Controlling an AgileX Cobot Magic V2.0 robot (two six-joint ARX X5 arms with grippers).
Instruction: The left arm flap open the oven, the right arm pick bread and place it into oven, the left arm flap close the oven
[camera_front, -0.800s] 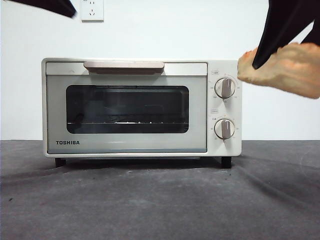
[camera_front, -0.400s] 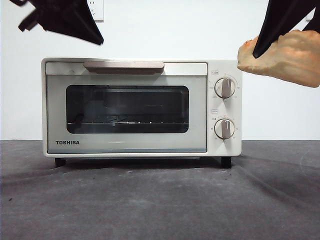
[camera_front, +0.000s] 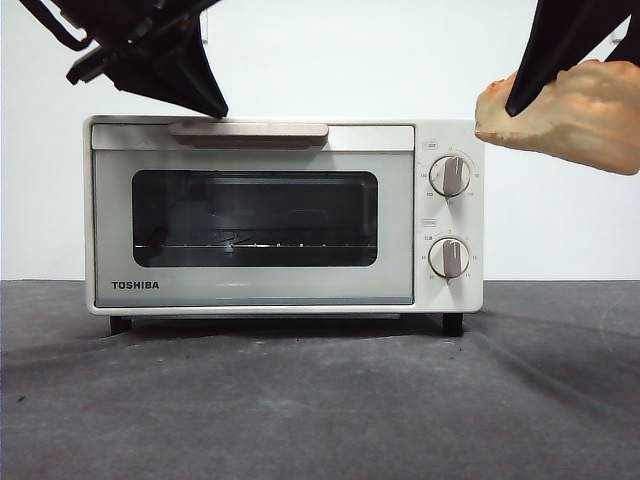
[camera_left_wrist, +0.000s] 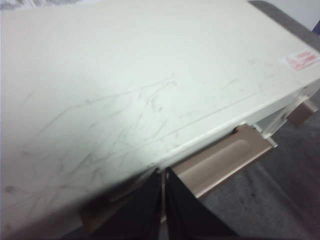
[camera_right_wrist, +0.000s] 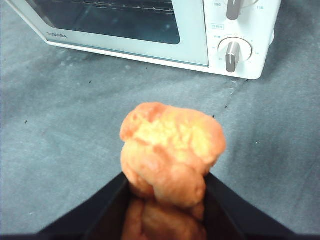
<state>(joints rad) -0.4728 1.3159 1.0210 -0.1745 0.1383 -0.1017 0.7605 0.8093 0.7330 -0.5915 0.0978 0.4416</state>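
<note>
Oven (camera_front: 283, 215): toward the desk's (camera_front: 320, 400) rear edge, door not yet opened; our left tool (camera_left_wrist: 163, 192), jaws together, sits at its handle (camera_left_wrist: 225, 160); bread (camera_right_wrist: 170, 150): clamped aloft in our right tool (camera_right_wrist: 167, 200); placing and closing remain.

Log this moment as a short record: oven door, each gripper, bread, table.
oven: door shut, wire rack visible through the glass
handle: beige bar along the door's top edge
left gripper: jaws shut, tip at the handle's left end by the oven's top front edge
right gripper: shut on the bread, held in the air
bread: aloft, right of the oven, level with its top and upper knob
table: dark grey cloth; oven stands on it
</note>
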